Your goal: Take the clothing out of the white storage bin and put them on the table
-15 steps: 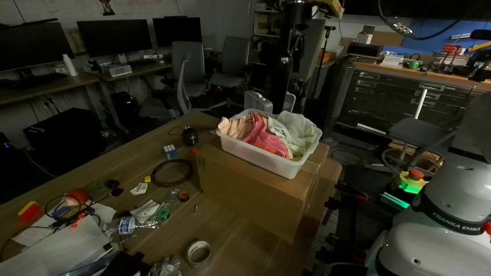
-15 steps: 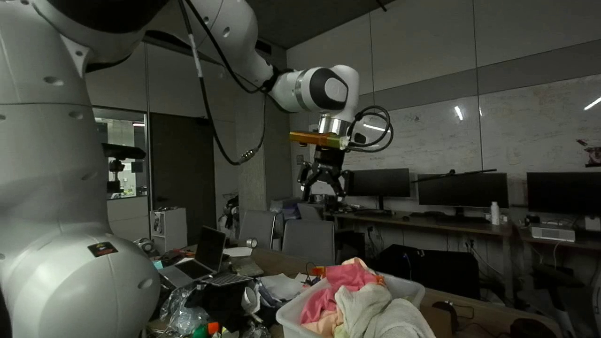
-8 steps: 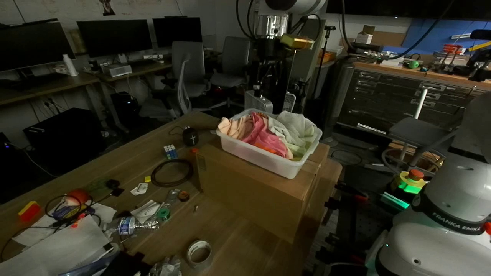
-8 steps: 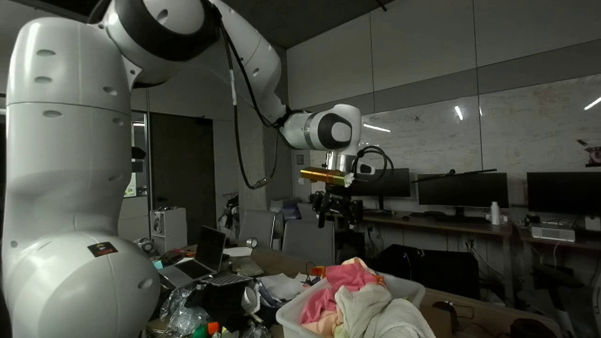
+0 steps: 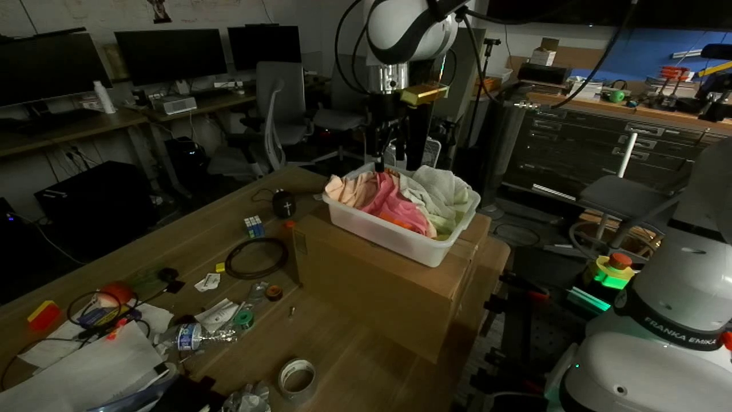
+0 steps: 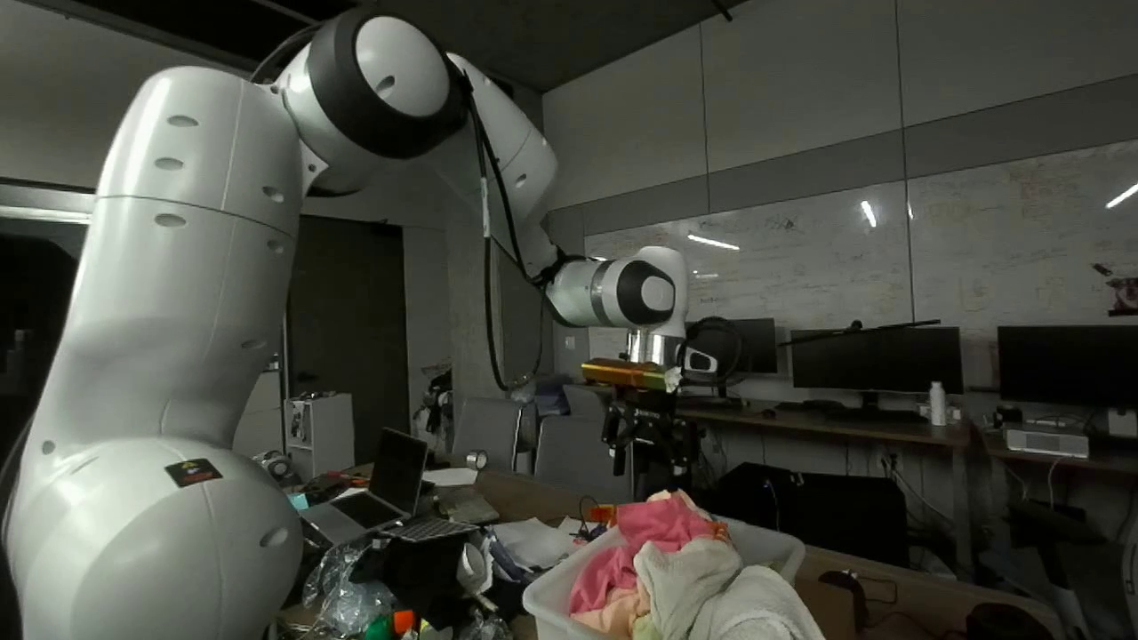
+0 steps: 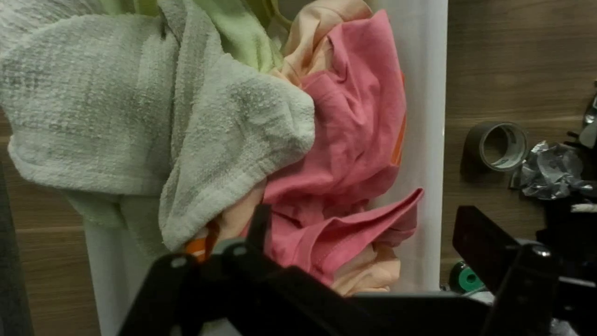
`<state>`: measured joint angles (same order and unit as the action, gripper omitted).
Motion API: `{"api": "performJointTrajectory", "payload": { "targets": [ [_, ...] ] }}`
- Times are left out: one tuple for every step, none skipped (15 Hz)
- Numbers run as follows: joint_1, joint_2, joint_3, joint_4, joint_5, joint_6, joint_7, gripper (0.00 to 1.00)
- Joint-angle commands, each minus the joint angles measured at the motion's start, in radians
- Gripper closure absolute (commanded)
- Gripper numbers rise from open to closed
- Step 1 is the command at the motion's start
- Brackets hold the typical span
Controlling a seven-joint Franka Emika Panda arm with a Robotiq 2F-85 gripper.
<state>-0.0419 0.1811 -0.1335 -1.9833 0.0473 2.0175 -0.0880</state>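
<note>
The white storage bin [image 5: 389,236] is heaped with clothing. It also shows in an exterior view [image 6: 553,606] and the wrist view [image 7: 431,140]. A pink cloth [image 5: 390,197] lies in the middle, with a grey-white towel [image 5: 437,189] beside it and a peach cloth [image 5: 350,190] at one end. Light green [image 7: 240,35] and orange [image 7: 198,247] cloth peeks out. My gripper [image 5: 390,163] is open and empty above the bin, apart from the clothing. In the wrist view the gripper [image 7: 366,221] has one finger over the pink cloth and one outside the bin's side wall.
The bin stands on a cardboard box [image 5: 372,286] on the wooden table [image 5: 354,355]. The table also holds a tape roll [image 5: 297,377], plastic bottle [image 5: 191,336], coiled cable [image 5: 256,258], puzzle cube [image 5: 254,226], black speaker [image 5: 284,203] and papers [image 5: 97,366]. A laptop [image 6: 382,493] stands farther off.
My gripper has moved down toward the bin, shifting slightly right in one exterior view and left in another. The bin and clothing have not moved.
</note>
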Motion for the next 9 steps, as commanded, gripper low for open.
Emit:
{"api": "performJointTrajectory", "payload": {
  "targets": [
    [-0.017,0.057,0.020,0.060,-0.025,0.018,0.034,0.00],
    [-0.017,0.067,0.021,0.068,-0.022,0.023,0.038,0.00],
    [-0.016,0.075,0.021,0.071,-0.022,0.031,0.046,0.00],
    [-0.015,0.080,0.021,0.073,-0.025,0.042,0.057,0.00],
    [-0.013,0.087,0.021,0.076,-0.030,0.050,0.066,0.00],
    [-0.011,0.093,0.021,0.078,-0.037,0.054,0.073,0.00],
    [-0.010,0.101,0.021,0.081,-0.044,0.058,0.082,0.00],
    [-0.010,0.110,0.021,0.084,-0.054,0.059,0.091,0.00],
    [-0.010,0.116,0.021,0.087,-0.062,0.056,0.097,0.00]
  ]
}}
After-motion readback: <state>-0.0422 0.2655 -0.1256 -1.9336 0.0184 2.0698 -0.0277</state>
